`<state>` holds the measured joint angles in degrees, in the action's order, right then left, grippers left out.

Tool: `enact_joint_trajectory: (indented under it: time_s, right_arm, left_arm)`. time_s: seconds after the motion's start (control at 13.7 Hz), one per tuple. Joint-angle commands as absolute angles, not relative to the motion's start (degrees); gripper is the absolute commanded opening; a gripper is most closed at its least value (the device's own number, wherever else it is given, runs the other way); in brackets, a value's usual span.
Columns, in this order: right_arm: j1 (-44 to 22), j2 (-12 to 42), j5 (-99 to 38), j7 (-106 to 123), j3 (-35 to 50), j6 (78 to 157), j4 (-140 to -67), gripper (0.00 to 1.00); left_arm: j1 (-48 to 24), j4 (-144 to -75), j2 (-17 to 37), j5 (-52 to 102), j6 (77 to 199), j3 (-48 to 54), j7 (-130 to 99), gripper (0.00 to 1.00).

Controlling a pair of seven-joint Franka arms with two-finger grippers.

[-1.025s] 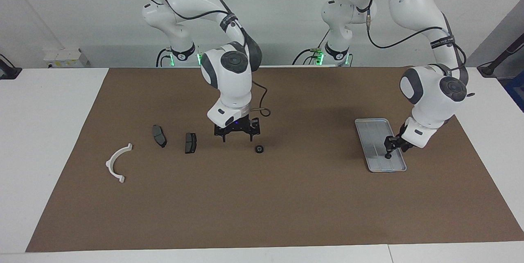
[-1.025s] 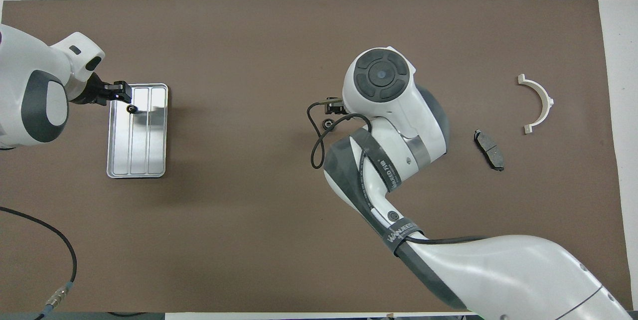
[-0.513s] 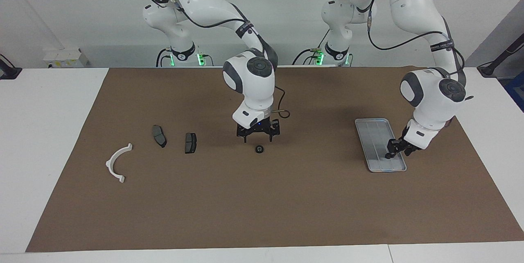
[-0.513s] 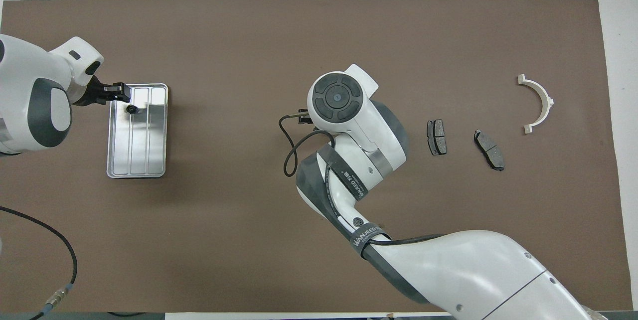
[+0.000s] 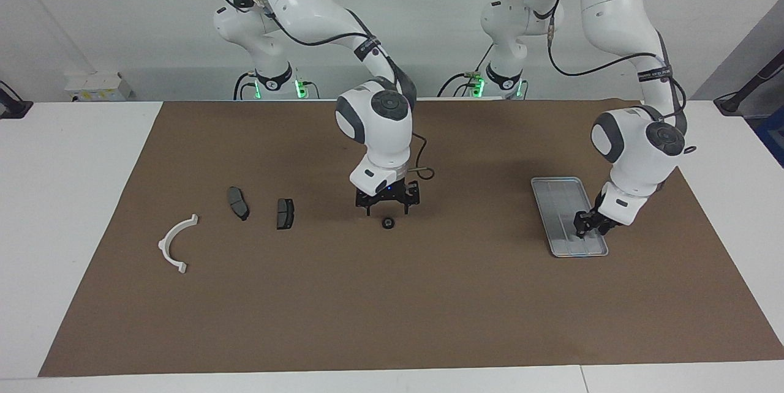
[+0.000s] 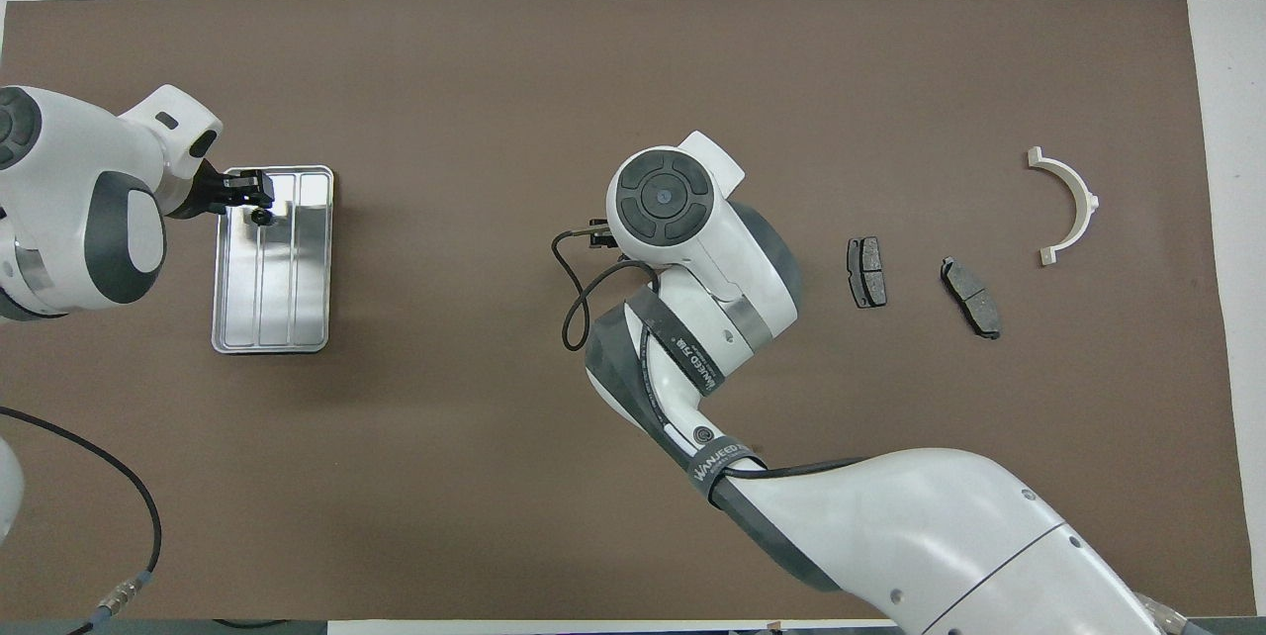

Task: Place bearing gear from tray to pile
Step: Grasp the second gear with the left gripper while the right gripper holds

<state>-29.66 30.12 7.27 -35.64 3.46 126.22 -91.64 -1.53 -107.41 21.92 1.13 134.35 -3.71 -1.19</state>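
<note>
Over the tray (image 5: 560,197), toward the left arm's end of the counter (image 5: 79,166), left gripper (image 5: 582,231) is low at the tray's end farther from the robots, jaws part open over a small dark bearing gear (image 6: 260,217). Right gripper (image 5: 388,208) hangs over a second small dark gear (image 5: 388,223) on the brown mat (image 5: 392,307), well apart from the tray toward mid-counter, jaws apart, not touching it. Pile lies toward the right arm's end: two brake pads (image 5: 285,213) (image 5: 238,202) and a white bracket (image 5: 177,244). Right arm's strap reads partly "WANJEED" (image 6: 725,459).
</note>
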Motion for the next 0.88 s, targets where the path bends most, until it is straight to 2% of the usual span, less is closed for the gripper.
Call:
enact_joint_trajectory:
  time_s: [0.0,0.81]
  right_arm:
    - [-29.44,30.94,7.73,-35.95,3.69,128.58,-93.25,1.00]
    - [-29.36,32.96,7.82,-35.42,3.69,132.63,-93.87,1.00]
  left_arm:
    - [-2.02,-109.51,21.53,0.18,137.45,-3.96,-2.99,0.57]
    - [-2.11,-111.80,21.18,0.18,138.60,-3.96,-3.87,0.56]
